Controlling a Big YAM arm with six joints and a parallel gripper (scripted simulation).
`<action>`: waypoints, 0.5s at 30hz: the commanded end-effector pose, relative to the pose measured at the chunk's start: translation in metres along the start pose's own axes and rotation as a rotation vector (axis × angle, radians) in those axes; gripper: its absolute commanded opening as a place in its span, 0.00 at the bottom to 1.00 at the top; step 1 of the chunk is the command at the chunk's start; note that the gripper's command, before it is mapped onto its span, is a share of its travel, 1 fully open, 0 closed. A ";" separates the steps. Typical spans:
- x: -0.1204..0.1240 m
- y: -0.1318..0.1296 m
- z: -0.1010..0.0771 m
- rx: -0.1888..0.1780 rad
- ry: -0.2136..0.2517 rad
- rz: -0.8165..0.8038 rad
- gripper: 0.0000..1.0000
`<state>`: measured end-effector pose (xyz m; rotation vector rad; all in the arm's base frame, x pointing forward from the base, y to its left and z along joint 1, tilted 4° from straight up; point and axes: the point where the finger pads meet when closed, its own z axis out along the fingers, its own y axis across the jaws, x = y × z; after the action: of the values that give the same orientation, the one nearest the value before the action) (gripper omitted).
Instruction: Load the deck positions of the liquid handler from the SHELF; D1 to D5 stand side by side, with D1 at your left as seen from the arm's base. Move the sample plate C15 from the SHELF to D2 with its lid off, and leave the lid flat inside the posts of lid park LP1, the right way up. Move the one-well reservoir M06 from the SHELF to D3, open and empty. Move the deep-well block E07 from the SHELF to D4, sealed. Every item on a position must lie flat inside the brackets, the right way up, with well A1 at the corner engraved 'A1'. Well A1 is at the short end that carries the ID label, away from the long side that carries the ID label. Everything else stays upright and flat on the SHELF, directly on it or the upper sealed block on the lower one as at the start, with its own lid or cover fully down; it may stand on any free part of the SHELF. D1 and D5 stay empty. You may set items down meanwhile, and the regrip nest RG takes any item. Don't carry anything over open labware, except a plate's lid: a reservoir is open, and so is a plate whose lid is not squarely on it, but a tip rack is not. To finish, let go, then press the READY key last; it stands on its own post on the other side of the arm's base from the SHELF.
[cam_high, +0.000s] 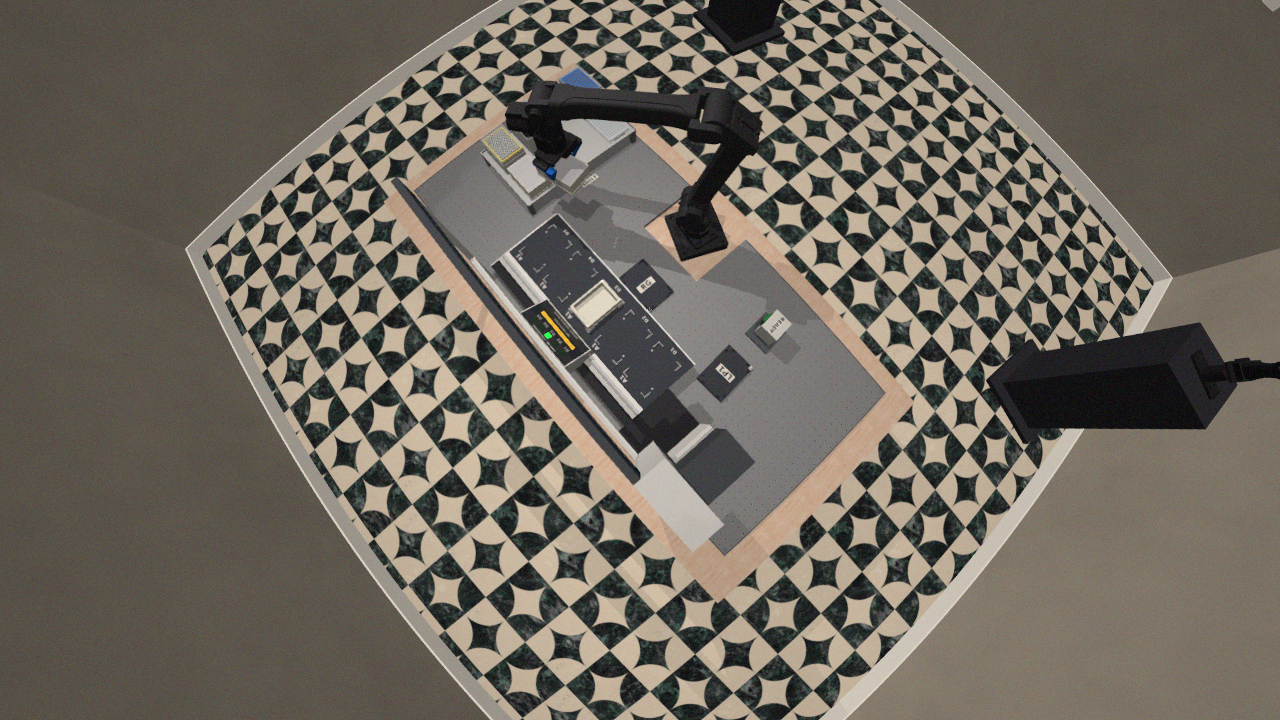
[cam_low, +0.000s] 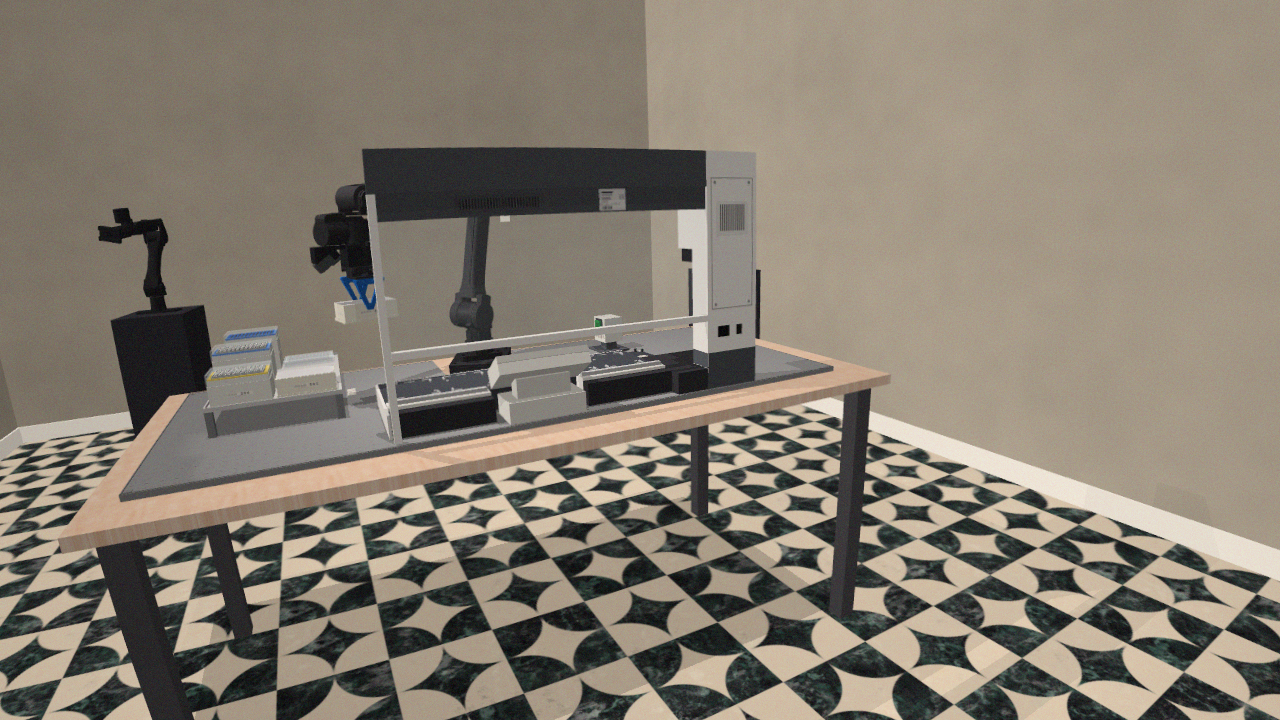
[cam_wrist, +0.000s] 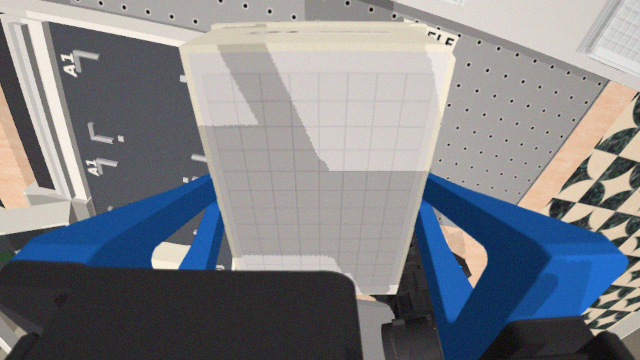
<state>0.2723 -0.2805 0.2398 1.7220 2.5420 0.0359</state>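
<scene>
My gripper (cam_high: 548, 166) (cam_low: 359, 291) (cam_wrist: 319, 180) is shut on a white sealed deep-well block (cam_high: 575, 181) (cam_low: 365, 310) (cam_wrist: 320, 100), gripped across its short width. The block has cream walls and a flat cover with a well grid showing through; I cannot read its label. It hangs level in the air between the SHELF (cam_low: 277, 413) and the left end of the deck (cam_high: 572, 259) (cam_wrist: 145, 100). A cream one-well reservoir (cam_high: 597, 304) lies open in a middle deck position. Lid park LP1 (cam_high: 721, 377) holds nothing.
Tip racks (cam_high: 501, 145) (cam_low: 237, 376) and white plates (cam_low: 306, 374) stand on the SHELF. The handler's gantry (cam_low: 537, 179) and its white upright (cam_low: 383, 313) are well clear of the gripper. The regrip nest RG (cam_high: 648, 289) and the READY key (cam_high: 775, 325) (cam_low: 606, 319) lie past the arm's base.
</scene>
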 end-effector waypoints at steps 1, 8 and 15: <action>-0.006 0.009 -0.014 -0.016 -0.036 -0.098 0.00; -0.006 0.009 -0.014 -0.014 -0.037 -0.238 0.00; -0.006 0.009 -0.014 -0.012 -0.038 -0.378 0.00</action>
<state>0.2723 -0.2805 0.2398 1.3617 2.7494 0.0209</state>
